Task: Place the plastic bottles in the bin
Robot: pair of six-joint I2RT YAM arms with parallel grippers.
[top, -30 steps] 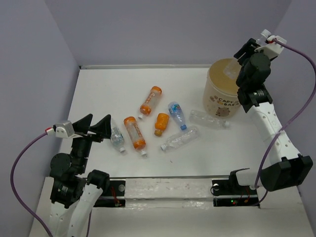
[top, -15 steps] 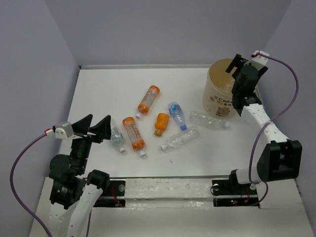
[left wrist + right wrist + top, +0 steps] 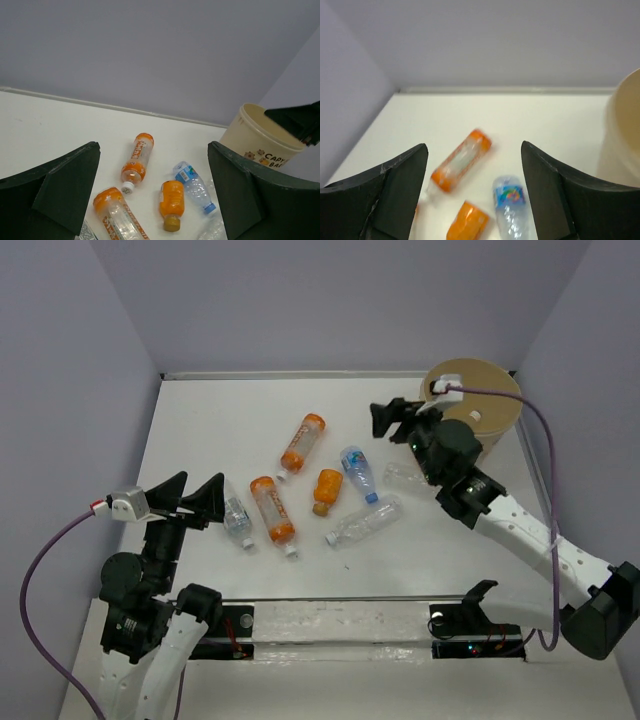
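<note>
Plastic bottles [image 3: 303, 442] lie on their sides on the tabletop [image 3: 220, 410], all left of the bin [image 3: 492, 412]. Both hands are open and empty: the left hand [image 3: 202, 482] hangs far left of the bin, the right hand [image 3: 390, 420] just left of it. Nearest the right hand is the blue-labelled bottle [image 3: 358, 473], its long axis crosswise to the line toward the bin.

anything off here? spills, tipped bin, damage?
Nothing stands out. The bin stands upright at the far right of the table. The plastic bottles lie on their sides, scattered mid-table, which fits the task. No spill or damage is visible.
</note>
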